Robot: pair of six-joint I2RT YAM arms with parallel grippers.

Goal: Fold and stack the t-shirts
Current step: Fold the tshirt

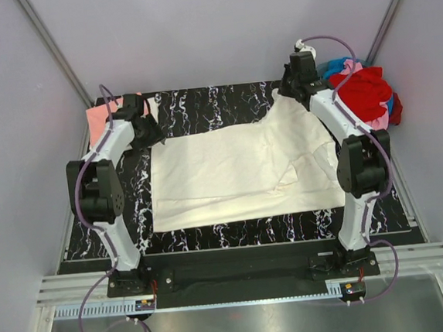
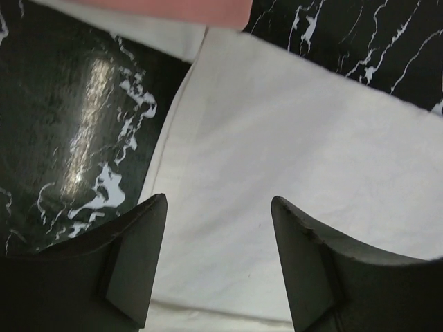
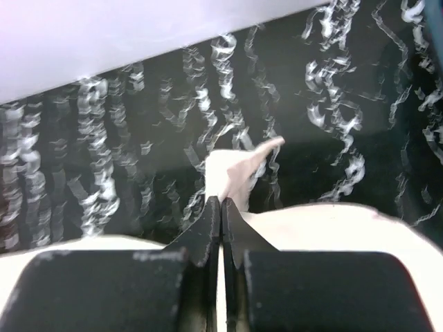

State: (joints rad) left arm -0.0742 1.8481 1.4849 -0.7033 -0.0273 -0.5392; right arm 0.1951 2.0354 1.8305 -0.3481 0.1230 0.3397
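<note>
A large cream t-shirt [image 1: 237,172] lies spread across the black marbled table [image 1: 201,106]. My right gripper [image 1: 291,88] is at the shirt's far right corner, shut on a pinch of the cream cloth [image 3: 235,169] that sticks out past the fingertips [image 3: 221,200], with that corner pulled up off the table. My left gripper [image 1: 155,133] hovers over the shirt's far left corner, open. Its fingers [image 2: 218,197] straddle flat cream cloth [image 2: 291,138] near the hem without holding it.
A salmon-pink t-shirt [image 1: 101,114] lies at the far left corner of the table, its edge [image 2: 159,8] just beyond the left gripper. A heap of red [image 1: 366,91], pink and blue t-shirts [image 1: 335,67] sits at the far right. Grey walls close in on three sides.
</note>
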